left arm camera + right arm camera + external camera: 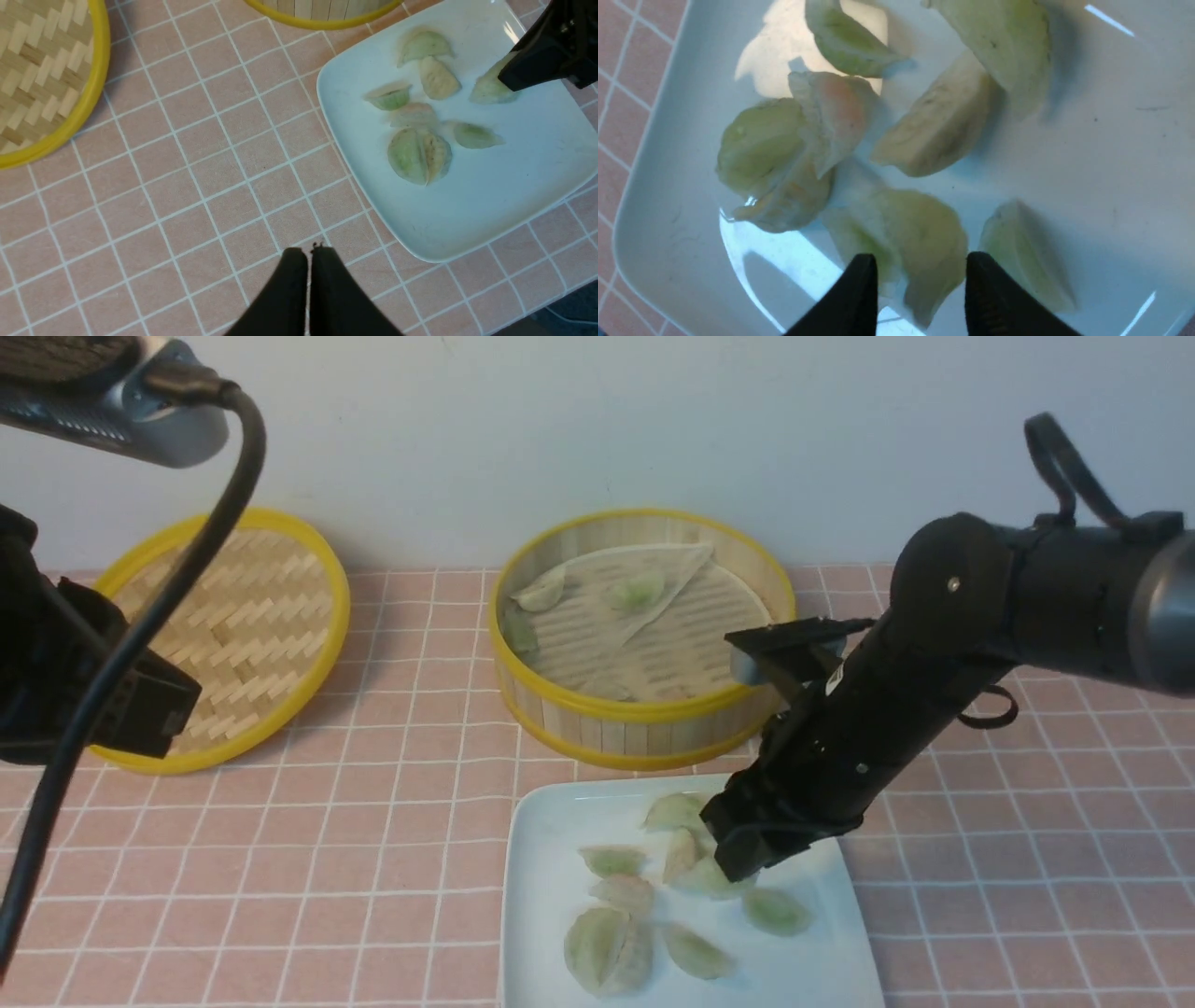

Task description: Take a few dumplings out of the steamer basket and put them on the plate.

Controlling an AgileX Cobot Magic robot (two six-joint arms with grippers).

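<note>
The steamer basket (644, 721) stands at the back centre with a few dumplings (638, 588) left on its pale liner. In front of it, the white plate (546, 831) carries several dumplings (611, 947). My right gripper (739, 866) hangs low over the plate's far right part, open. A pale-green dumpling (924, 233) lies between its fingertips (864, 270) with a gap on one side. The right gripper (920, 261) grips nothing. My left gripper (308, 252) is shut and empty high above the pink tiled cloth, well to the left of the plate.
The shallow woven lid (243, 625) with a yellow rim lies at the back left. A folded liner sheet (653, 616) covers the basket floor. The left arm and its cable fill the left edge of the front view.
</note>
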